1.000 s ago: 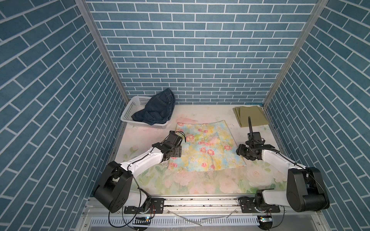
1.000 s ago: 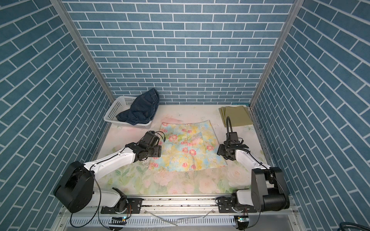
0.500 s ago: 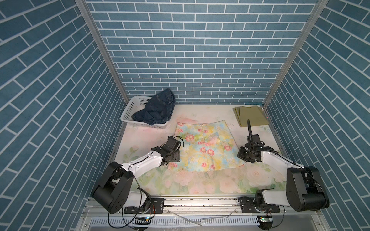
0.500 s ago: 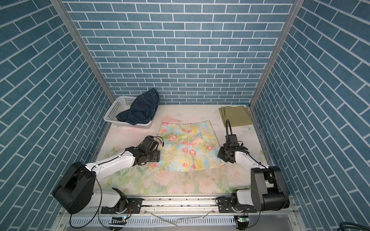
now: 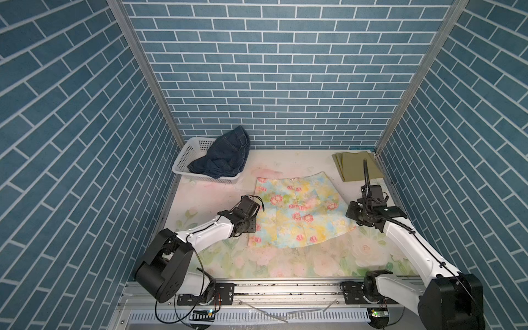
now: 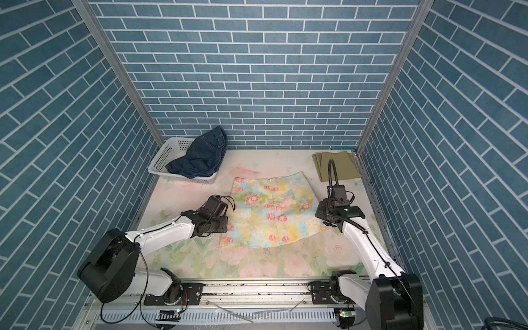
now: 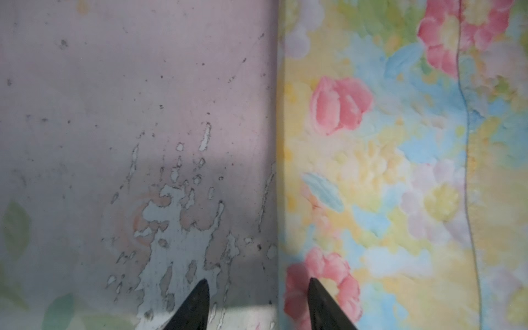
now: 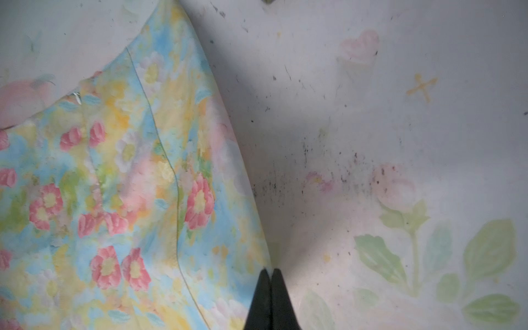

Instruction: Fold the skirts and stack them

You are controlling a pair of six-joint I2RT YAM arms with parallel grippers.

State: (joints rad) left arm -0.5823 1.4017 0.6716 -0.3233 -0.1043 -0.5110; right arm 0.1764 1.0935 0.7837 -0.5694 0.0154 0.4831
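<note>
Now we grasp floral skirt [image 5: 297, 213] to fold: right gripper [image 8: 270, 271] pinches 4 o'clock edge; left gripper [image 7: 257, 281], spread astride 8 o'clock, must close.

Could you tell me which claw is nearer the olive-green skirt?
Right. The right claw is at the floral skirt's edge facing the olive-green skirt; the left claw, at its opposite edge.

Three walls [image 5: 271, 71] patterned as teal-blue brick with white mortar lines close in the tabletop [image 5: 285, 263] along its left, far and right edges. A bare aluminium post [image 5: 144, 71] rises at each far corner. The tabletop cover is a faded floral print, speckled with dirt, with a flaking patch [image 7: 177, 228]. A metal rail [image 5: 285, 290] runs along the near edge, with a white slotted duct [image 5: 328, 315] below it. The light is soft and even.
</note>
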